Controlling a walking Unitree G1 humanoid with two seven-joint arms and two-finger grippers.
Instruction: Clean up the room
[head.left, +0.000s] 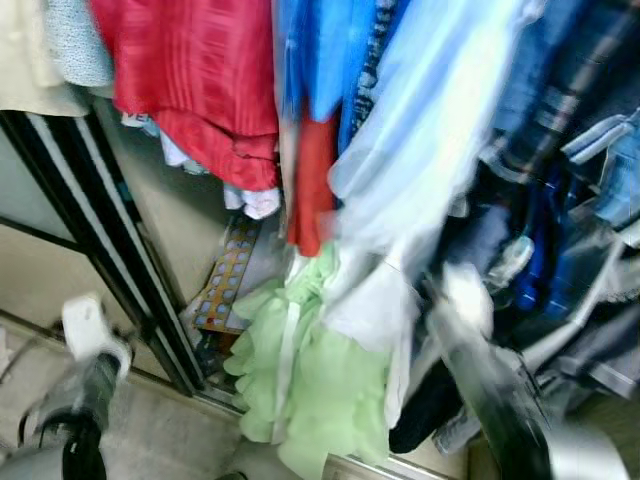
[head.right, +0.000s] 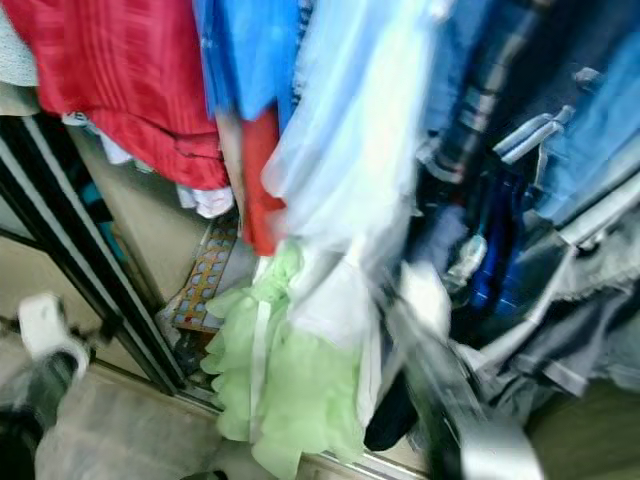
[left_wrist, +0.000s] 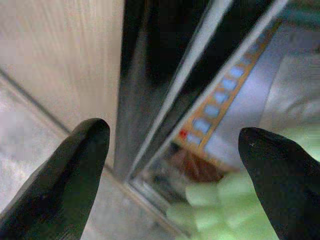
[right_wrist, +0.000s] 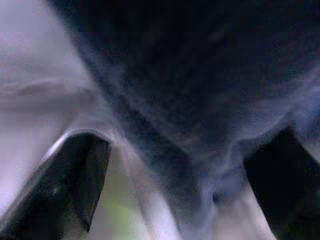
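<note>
A closet rail holds hanging clothes: a red garment (head.left: 200, 80), a bright blue one (head.left: 320, 50), a pale blue shirt (head.left: 430, 140) and dark denim pieces (head.left: 560, 90). A light green ruffled garment (head.left: 320, 380) hangs low, down to the closet sill. My right arm (head.left: 500, 400), blurred, reaches up into the clothes beside the green garment. My right gripper (right_wrist: 180, 180) is open, with its fingers spread and dark and white cloth in front of them. At the lower left, my left gripper (left_wrist: 175, 170) is open and faces the door track and green garment (left_wrist: 225, 200).
A black sliding-door frame (head.left: 110, 230) slants down the left side to the floor track. A board with blue squares (head.left: 225, 275) leans inside the closet behind the green garment. Pale floor (head.left: 150, 430) lies in front. More dark clothes (head.left: 590, 340) pile at the right.
</note>
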